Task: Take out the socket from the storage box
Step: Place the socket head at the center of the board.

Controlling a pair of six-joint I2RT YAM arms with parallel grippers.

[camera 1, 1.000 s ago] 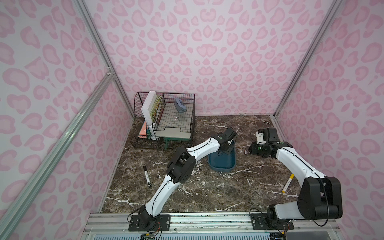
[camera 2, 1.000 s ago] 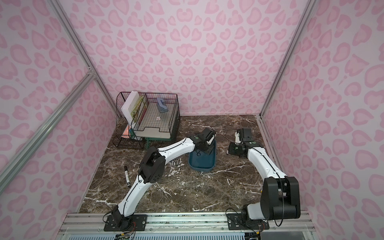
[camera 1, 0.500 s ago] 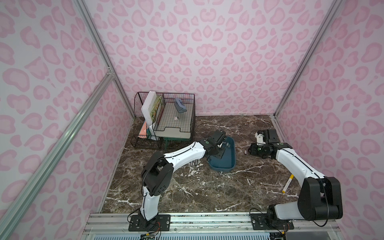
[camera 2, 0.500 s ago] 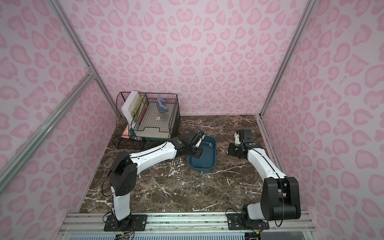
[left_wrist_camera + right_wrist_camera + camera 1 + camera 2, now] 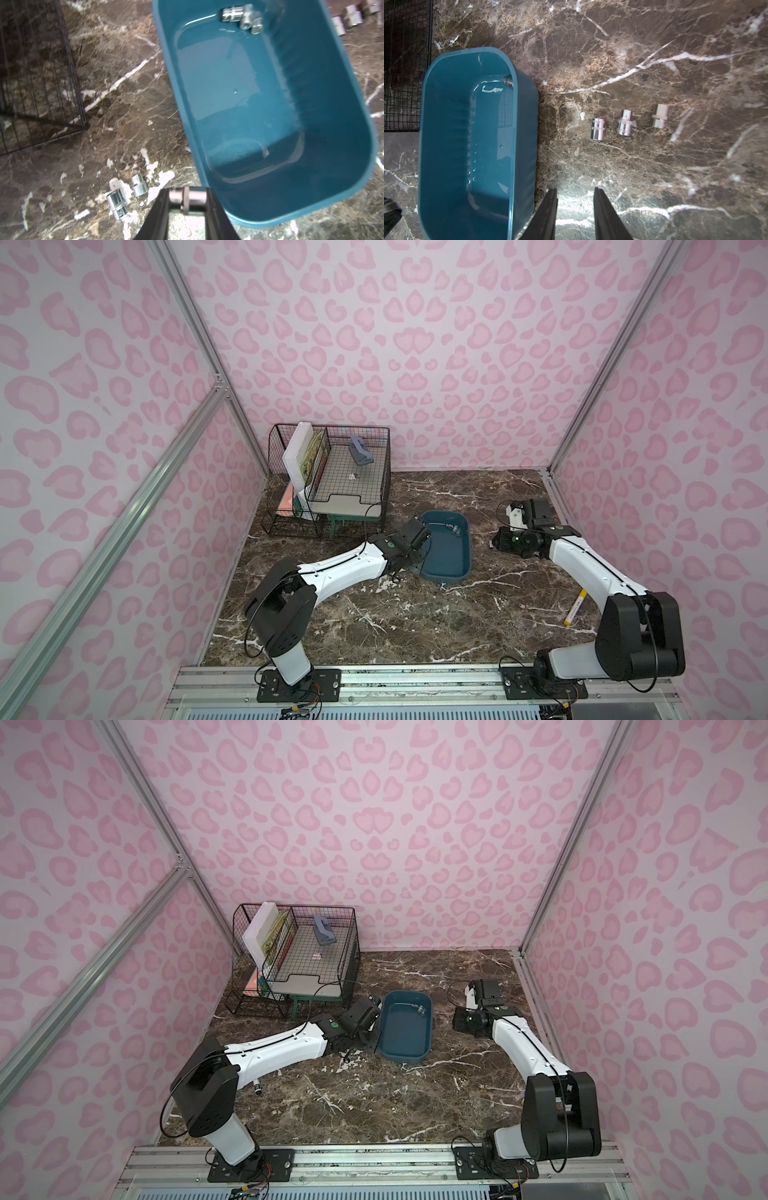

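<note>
The storage box (image 5: pixel 446 568) is a teal tub in mid-table, seen in both top views (image 5: pixel 405 1048). Several chrome sockets (image 5: pixel 243 16) lie clustered at its far end (image 5: pixel 452 527). My left gripper (image 5: pixel 187 196) is shut on one socket (image 5: pixel 176 196), held crosswise between the fingertips just outside the box's left rim (image 5: pixel 199 166), above the table. Two more sockets (image 5: pixel 118 202) lie on the marble to the left of it. My right gripper (image 5: pixel 575 193) hangs open and empty to the right of the box (image 5: pixel 467 145), short of three sockets (image 5: pixel 625 122) lined up on the table.
A black wire-mesh rack (image 5: pixel 328 481) with books and a grey-blue item stands at the back left, close to the box. A yellow-capped marker (image 5: pixel 575 608) lies at the right by my right arm. A black marker's tip (image 5: pixel 257 1088) shows under my left arm. Pink walls enclose the table.
My left gripper has drawn back from over the far end of the box to just outside its left rim, with a socket in it. The right arm has hardly moved.
</note>
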